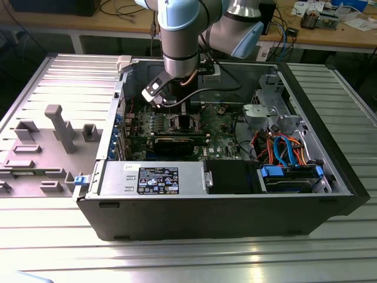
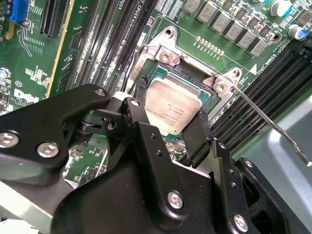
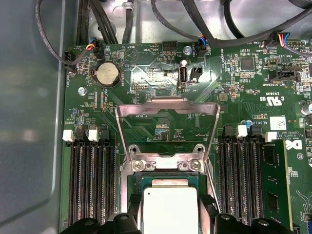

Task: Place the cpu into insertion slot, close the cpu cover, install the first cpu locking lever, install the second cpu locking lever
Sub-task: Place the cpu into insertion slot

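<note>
Over the green motherboard, the cpu sits clamped in the claw.

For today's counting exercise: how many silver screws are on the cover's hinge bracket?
2: one screw at each end of the bracket; jaws may hide more.

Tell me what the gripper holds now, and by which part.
The gripper holds the cpu by two opposite side edges, at the insertion slot.

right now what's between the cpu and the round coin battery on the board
The cpu cover, raised open, stands between the cpu and the coin battery in the first wrist view.
</note>
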You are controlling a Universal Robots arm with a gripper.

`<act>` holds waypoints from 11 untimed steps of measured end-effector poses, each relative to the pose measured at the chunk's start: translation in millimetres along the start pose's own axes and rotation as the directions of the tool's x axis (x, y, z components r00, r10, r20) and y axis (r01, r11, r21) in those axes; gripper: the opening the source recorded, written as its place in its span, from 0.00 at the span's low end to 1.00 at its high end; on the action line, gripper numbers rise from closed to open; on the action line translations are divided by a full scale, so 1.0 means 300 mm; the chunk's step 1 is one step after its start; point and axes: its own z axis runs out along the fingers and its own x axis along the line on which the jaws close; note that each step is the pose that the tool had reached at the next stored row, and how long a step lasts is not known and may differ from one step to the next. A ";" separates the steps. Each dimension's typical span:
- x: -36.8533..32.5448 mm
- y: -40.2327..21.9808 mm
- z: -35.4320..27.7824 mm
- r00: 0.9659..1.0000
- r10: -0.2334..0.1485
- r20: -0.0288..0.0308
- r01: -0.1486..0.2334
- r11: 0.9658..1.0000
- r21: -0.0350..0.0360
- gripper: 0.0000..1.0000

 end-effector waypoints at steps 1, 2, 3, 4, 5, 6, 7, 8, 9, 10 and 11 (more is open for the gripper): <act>0.000 0.000 0.000 1.000 0.000 0.000 0.000 1.000 0.000 0.54; 0.000 0.000 0.000 1.000 0.000 0.000 0.000 1.000 0.000 0.54; 0.000 0.000 0.000 1.000 0.000 0.000 0.000 1.000 0.000 0.54; 0.000 0.000 -0.001 1.000 0.000 0.000 0.000 1.000 0.000 0.54; 0.001 0.001 -0.003 1.000 0.000 0.000 0.000 1.000 0.000 0.54; 0.001 0.000 -0.003 1.000 0.000 0.000 0.000 1.000 0.000 0.54; 0.001 0.000 -0.004 1.000 0.000 0.000 0.000 1.000 0.000 0.54; 0.000 0.000 -0.004 1.000 0.000 -0.003 0.000 1.000 0.000 0.54; 0.000 0.000 -0.004 1.000 0.001 -0.004 -0.001 1.000 0.000 0.54; 0.000 0.000 -0.004 1.000 0.000 -0.005 0.000 1.000 0.000 0.54; 0.000 0.000 -0.004 1.000 0.001 -0.005 -0.001 1.000 0.000 0.54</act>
